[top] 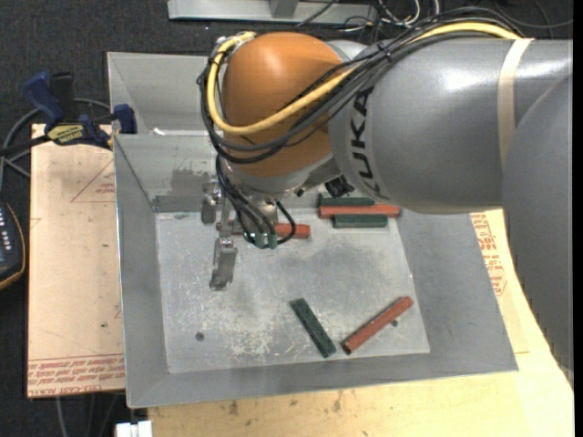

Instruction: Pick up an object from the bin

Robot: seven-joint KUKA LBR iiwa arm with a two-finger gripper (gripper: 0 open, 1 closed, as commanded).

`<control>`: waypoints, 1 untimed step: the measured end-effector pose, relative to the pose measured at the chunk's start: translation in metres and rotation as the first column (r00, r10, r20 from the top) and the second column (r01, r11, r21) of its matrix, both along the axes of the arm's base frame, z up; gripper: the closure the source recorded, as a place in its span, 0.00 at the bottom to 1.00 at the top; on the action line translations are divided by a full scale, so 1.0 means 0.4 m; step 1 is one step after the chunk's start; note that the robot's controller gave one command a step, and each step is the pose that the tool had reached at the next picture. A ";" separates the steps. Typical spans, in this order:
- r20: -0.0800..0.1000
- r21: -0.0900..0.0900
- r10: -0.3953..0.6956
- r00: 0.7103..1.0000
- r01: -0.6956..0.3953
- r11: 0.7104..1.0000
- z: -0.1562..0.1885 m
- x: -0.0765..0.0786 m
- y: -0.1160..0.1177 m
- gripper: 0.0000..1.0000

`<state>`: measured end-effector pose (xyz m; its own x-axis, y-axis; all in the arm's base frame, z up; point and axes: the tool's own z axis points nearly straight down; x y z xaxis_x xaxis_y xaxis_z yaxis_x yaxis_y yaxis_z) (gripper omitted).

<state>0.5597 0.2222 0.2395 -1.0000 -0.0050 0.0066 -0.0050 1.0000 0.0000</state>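
Observation:
My gripper (220, 276) hangs below the orange wrist cover over the left part of the bin floor, with bare metal under it. Closest to it is a short red bar (295, 231), just to its right and partly covered by cables. A dark green bar (312, 327) lies slanted near the bin's front, and a longer red bar (377, 324) lies slanted next to it on the right. Neither one touches the gripper.
At the back right, a red bar (361, 210) lies with green showing on both sides of it, partly under the arm. The large arm covers the bin's right rear. The bin walls slope up close on the gripper's left.

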 end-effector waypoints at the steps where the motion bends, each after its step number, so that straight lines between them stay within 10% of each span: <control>1: -0.005 -0.005 -0.115 0.993 0.115 0.993 -0.181 -0.206 -0.078 0.00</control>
<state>0.4774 0.1912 0.1671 -0.9939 0.1100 0.0116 0.1099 0.9939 -0.0046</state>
